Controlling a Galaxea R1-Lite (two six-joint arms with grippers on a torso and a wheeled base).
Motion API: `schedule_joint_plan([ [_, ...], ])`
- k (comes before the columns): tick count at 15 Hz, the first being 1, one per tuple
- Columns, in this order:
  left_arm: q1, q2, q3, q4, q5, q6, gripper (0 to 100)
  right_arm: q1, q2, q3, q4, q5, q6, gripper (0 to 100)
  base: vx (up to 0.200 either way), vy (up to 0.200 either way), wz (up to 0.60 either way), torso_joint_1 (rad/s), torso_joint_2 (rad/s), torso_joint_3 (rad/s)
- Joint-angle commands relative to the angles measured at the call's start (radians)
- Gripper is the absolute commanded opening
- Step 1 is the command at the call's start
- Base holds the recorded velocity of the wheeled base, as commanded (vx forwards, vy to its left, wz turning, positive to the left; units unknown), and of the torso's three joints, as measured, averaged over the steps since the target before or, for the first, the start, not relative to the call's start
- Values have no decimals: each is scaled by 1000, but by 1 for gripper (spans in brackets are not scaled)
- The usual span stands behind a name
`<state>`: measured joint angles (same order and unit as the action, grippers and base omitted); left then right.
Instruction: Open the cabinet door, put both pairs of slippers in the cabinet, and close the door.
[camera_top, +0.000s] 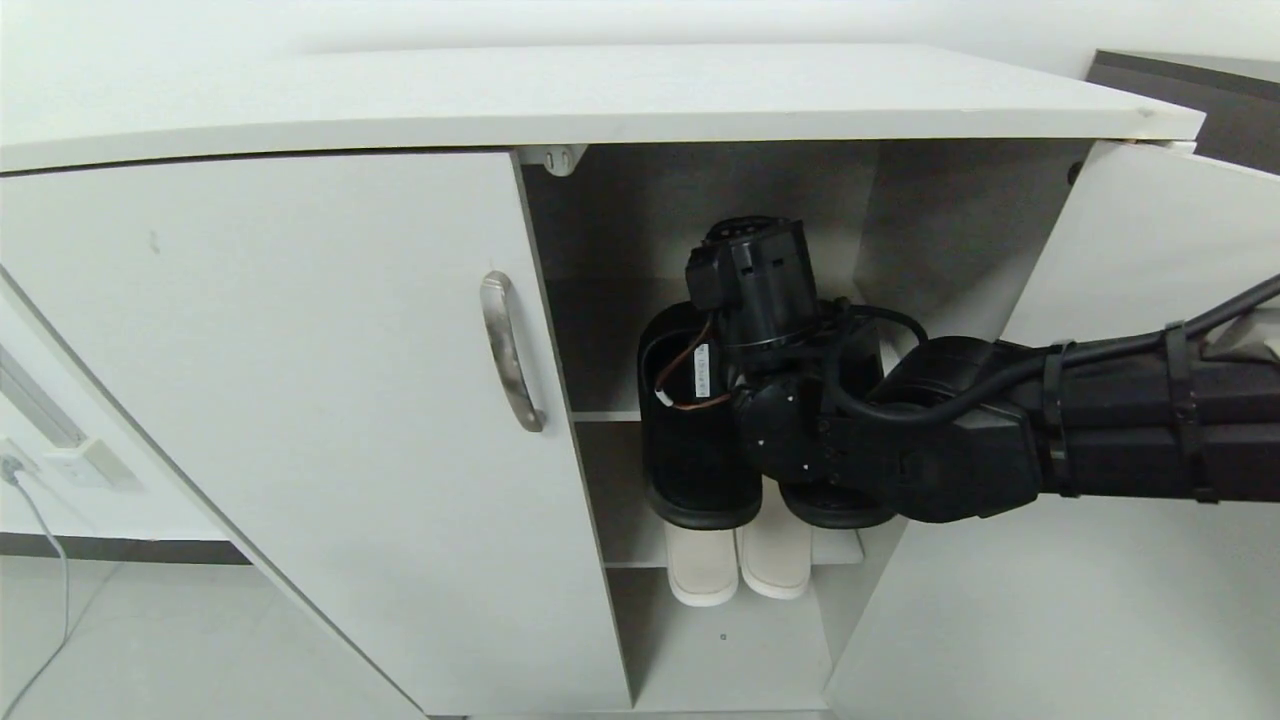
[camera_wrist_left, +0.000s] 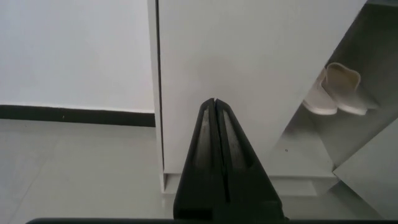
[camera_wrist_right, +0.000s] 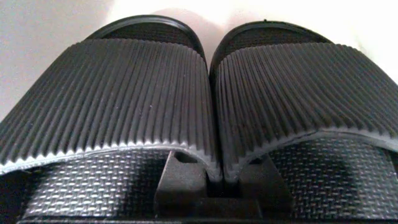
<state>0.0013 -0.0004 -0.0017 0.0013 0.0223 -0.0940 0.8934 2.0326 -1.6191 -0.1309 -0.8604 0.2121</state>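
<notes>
Black right arm (camera_top: 950, 440) with strapped black cable (camera_top: 1120, 345) and thin orange wires (camera_top: 690, 402)

My own wrist and forearm cover my right gripper (camera_wrist_right: 221, 182) from the head camera, along with the far halves of the black slippers (camera_top: 700, 460). From the wrist, its fingertips vanish under the ribbed straps, and the slippers' near ends are cropped. The white slippers (camera_top: 740, 565) show only their near ends beneath the black pair. The open door (camera_top: 1150, 230) runs off the right edge, and my left gripper (camera_wrist_left: 214, 106) is cut off at its base.
</notes>
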Motion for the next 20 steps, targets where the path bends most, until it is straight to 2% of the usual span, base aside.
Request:
schedule_joint_plan([
  [1,0,0,0,0,1,-1,0,-4,-5,-2,-3,4,-5,0,0,0,0,0,0,0],
  [5,0,0,0,0,1,-1,0,-36,11,-30,0,58,-11,0,0,0,0,0,0,0],
  [10,0,2,0,0,1,-1,0,-71,61,-128,13,86,-42,0,0,0,0,0,0,0],
  [11,0,0,0,0,1,-1,0,-79,89,-200,53,86,-48,0,0,0,0,0,0,0],
  [15,0,0,0,0,1,-1,0,-96,147,-340,137,86,-46,0,0,0,0,0,0,0],
  [20,0,2,0,0,1,-3,0,-99,164,-335,137,86,-42,0,0,0,0,0,0,0],
])
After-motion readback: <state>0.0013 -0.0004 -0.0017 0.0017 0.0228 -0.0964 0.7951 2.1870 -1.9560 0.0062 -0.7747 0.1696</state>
